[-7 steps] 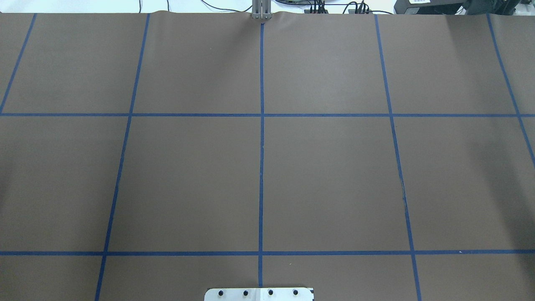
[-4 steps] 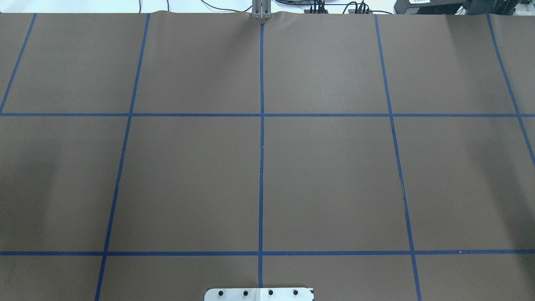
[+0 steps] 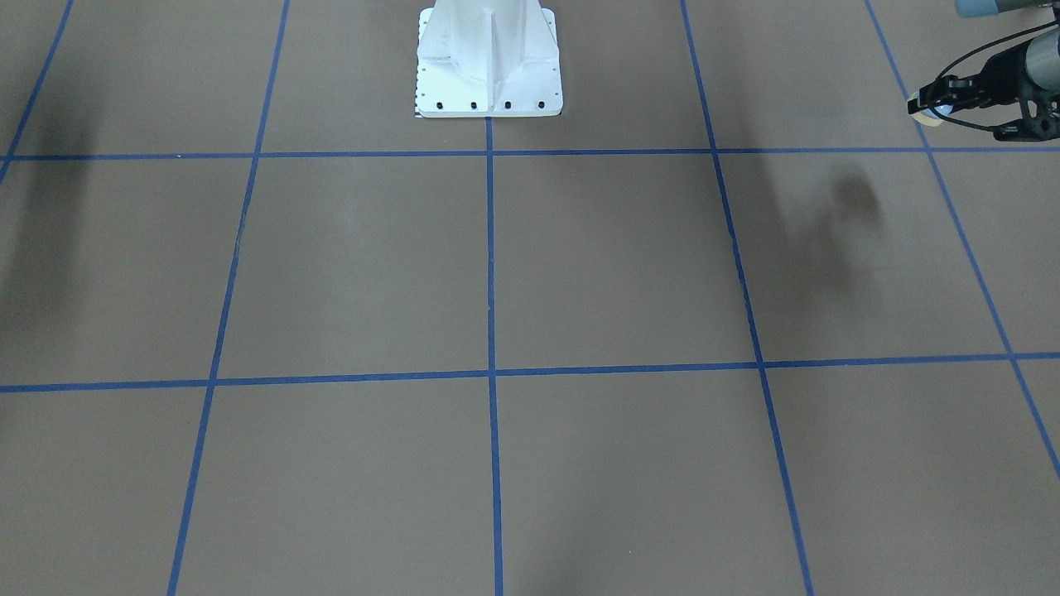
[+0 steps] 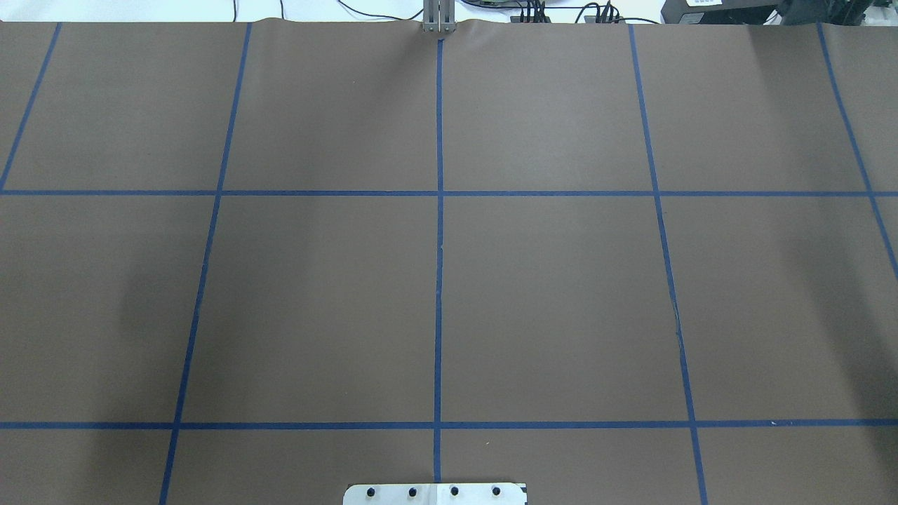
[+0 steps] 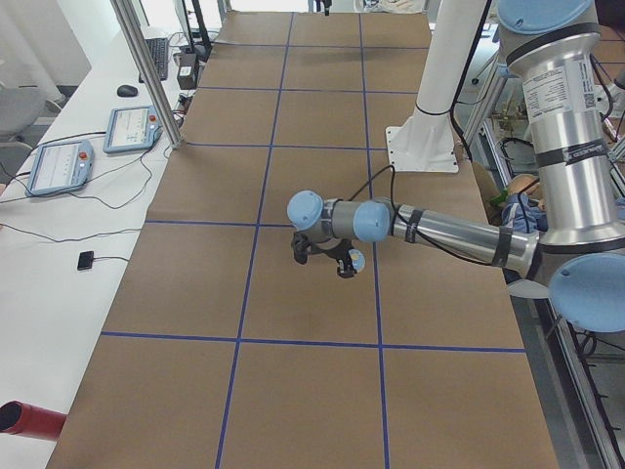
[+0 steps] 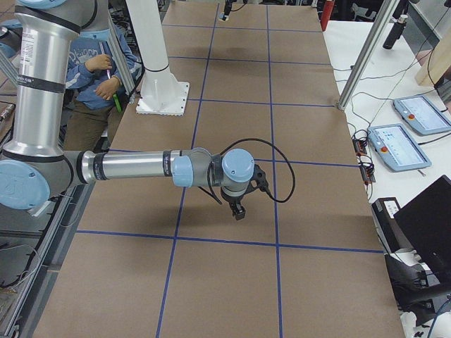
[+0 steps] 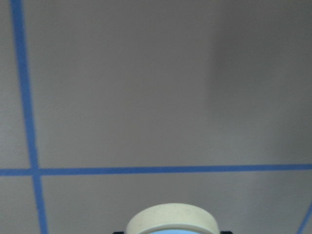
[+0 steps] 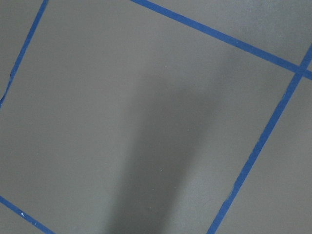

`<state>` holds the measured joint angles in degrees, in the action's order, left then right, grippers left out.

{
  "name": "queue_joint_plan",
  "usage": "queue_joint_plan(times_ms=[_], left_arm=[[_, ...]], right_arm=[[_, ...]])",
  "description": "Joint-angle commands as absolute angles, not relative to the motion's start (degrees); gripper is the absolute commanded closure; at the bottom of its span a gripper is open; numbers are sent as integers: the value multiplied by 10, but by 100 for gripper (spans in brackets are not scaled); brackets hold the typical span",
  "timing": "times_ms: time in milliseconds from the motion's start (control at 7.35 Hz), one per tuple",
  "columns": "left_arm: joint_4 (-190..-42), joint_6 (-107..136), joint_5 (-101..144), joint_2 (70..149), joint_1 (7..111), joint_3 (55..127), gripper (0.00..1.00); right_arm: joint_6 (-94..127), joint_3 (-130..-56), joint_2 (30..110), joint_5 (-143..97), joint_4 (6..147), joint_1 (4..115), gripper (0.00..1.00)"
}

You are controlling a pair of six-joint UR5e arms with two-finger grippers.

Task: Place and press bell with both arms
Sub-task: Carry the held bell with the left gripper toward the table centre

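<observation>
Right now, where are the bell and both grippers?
bell (image 7: 170, 220), left wrist view, on its cream rim.
left gripper (image 3: 929, 105), front-facing view, between its fingertips.
right gripper (image 6: 239, 214), exterior right view, between its fingertips.

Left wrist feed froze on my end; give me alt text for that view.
The bell shows at bottom centre, cream rim over a sliver of light blue, between the black jaws. Beyond is brown table, with blue tape lines crossing at lower left.
</observation>
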<state>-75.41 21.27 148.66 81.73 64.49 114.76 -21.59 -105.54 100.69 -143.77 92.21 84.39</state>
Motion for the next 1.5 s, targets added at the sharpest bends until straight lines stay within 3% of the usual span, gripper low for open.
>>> queue_joint_plan(times_ms=[0, 272, 680, 952, 1088, 1361], left_arm=[[-682, 336, 1483, 1002, 586, 1123, 100], [-684, 475, 1481, 1163, 519, 1043, 100], [-733, 571, 1424, 1438, 431, 752, 100], [-916, 668, 1407, 1473, 399, 622, 99], [-953, 698, 1370, 1475, 382, 610, 92], [-955, 700, 1363, 1484, 371, 593, 67]], right_arm=[[-212, -1054, 995, -1434, 921, 817, 0], [-123, -1054, 953, -1421, 921, 797, 0], [-122, -1050, 952, -1419, 921, 781, 0], [-121, -1042, 947, -1419, 920, 772, 0], [-120, -1042, 947, -1419, 919, 769, 0], [-117, -1040, 944, -1420, 920, 768, 0]])
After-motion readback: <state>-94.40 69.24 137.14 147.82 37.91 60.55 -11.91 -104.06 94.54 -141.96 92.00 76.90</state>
